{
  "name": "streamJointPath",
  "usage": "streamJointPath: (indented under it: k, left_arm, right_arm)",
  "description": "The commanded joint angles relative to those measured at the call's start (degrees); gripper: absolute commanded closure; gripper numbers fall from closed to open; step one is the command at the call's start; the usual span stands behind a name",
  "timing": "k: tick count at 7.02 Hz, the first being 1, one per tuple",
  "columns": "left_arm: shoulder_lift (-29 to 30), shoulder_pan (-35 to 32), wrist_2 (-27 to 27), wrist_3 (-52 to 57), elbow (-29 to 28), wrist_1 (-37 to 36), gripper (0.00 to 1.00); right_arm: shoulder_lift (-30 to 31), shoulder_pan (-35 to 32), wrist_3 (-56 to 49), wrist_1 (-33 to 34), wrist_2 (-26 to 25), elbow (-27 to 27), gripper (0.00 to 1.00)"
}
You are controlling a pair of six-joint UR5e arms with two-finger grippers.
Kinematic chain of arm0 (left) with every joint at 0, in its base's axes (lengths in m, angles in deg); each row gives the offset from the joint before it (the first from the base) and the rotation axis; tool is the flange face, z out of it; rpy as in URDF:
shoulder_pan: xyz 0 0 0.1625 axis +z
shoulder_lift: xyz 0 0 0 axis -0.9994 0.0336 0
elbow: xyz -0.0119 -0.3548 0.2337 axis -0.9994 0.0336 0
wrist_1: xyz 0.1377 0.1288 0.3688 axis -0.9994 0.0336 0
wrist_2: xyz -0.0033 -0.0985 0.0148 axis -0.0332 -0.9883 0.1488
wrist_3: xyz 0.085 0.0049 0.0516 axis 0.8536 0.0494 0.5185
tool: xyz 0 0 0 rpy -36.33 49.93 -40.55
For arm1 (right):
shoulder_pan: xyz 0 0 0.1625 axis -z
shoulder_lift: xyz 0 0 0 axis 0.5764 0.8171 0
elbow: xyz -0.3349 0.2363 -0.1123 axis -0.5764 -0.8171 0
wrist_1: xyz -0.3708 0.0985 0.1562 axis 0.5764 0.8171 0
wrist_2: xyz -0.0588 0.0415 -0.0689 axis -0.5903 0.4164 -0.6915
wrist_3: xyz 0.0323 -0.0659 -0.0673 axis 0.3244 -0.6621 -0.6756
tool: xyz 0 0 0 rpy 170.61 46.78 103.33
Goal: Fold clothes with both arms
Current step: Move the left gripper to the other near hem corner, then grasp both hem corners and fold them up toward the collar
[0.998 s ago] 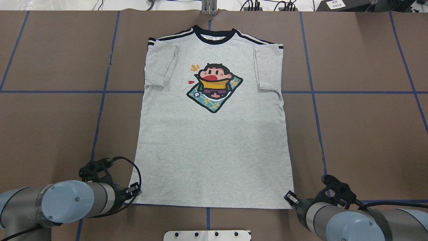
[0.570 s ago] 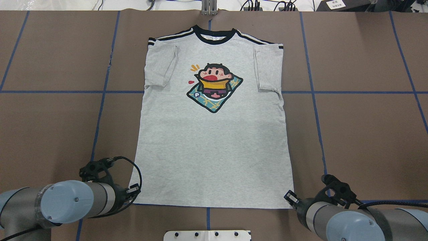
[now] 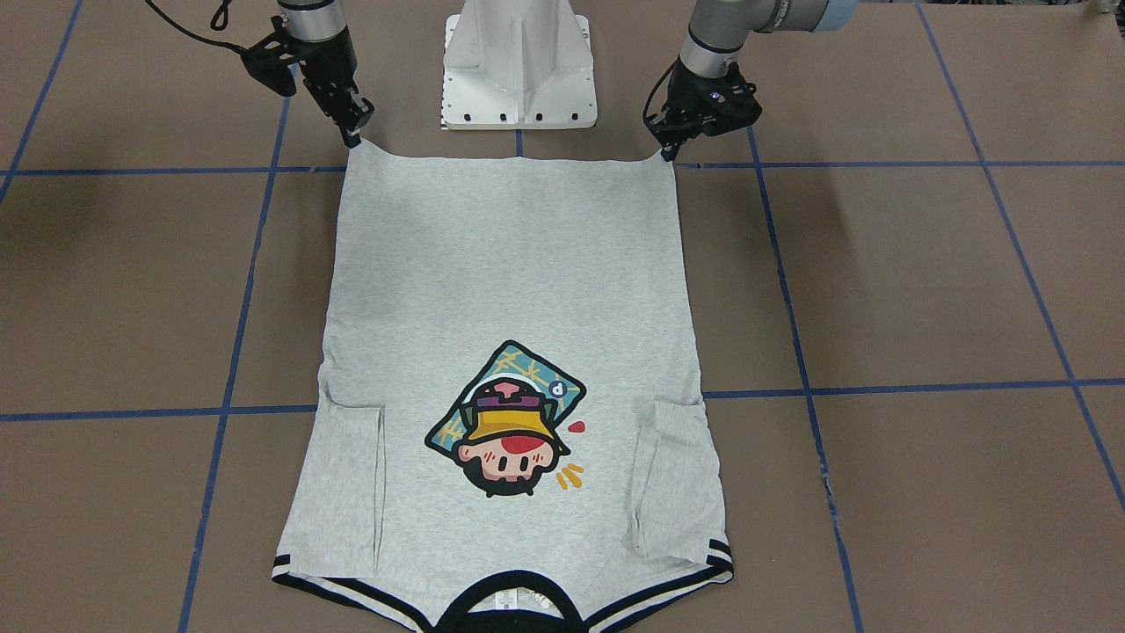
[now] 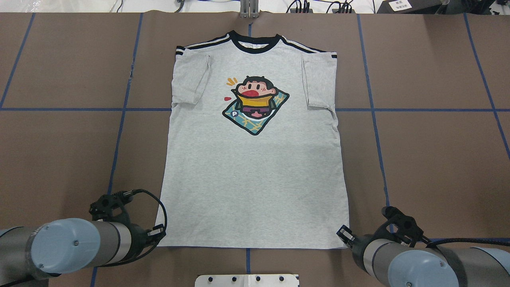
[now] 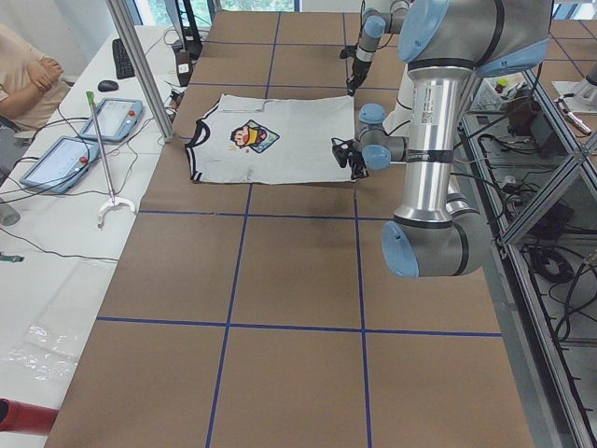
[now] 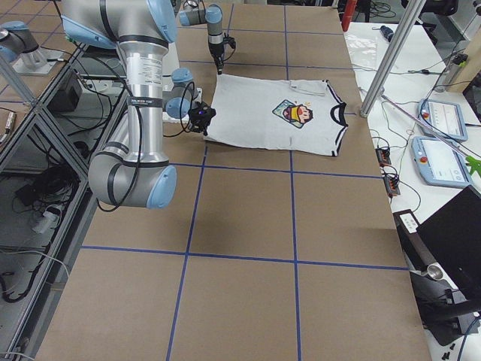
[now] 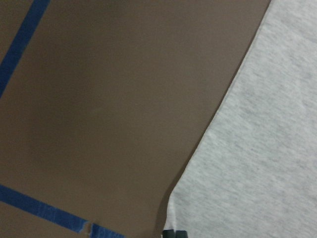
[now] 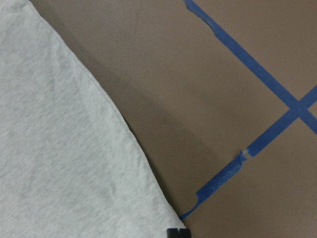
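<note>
The grey T-shirt [image 4: 255,179] lies flat and face up on the brown table. Its black collar [image 4: 255,42] is at the far side and both sleeves are folded in over the body. My left gripper [image 4: 156,234] is at the near left hem corner, shown in the front-facing view [image 3: 665,152]. It looks shut on that corner, whose cloth [image 7: 257,148] meets the fingertips [image 7: 173,233] at the bottom of the left wrist view. My right gripper [image 4: 343,235] looks shut on the near right hem corner [image 3: 353,136]. Its wrist view shows that cloth [image 8: 64,148] slightly raised.
The white pedestal base [image 3: 518,61] stands just behind the hem, between the arms. Blue tape lines [image 4: 119,131] grid the brown table. In the exterior left view a metal pole [image 5: 140,65], tablets [image 5: 112,117] and a seated operator [image 5: 23,75] are beyond the collar side.
The left arm has drawn back toward the robot's base, and the hem's left corner has shifted slightly with it. The right arm has barely moved.
</note>
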Motion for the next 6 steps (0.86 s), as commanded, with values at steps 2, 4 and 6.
streamJointPath:
  k: [2, 4, 6]
  left_arm:
    - [-5.74, 4.03, -0.09, -0.6, 8.0, -0.1, 1.0]
    - [-5.41, 3.6, -0.18, -0.51, 9.58, -0.19, 1.0]
    - [-1.83, -4.34, 0.08, 7.41, 8.99, -0.1, 1.0]
  right_arm:
    - [0.21, 1.7, 0.09, 0.04, 0.12, 3.54, 1.0]
    - [0.04, 2.24, 0.09, 4.41, 0.99, 8.1, 1.0]
    - [-1.18, -5.54, -1.92, 5.31, 1.26, 8.22, 1.0]
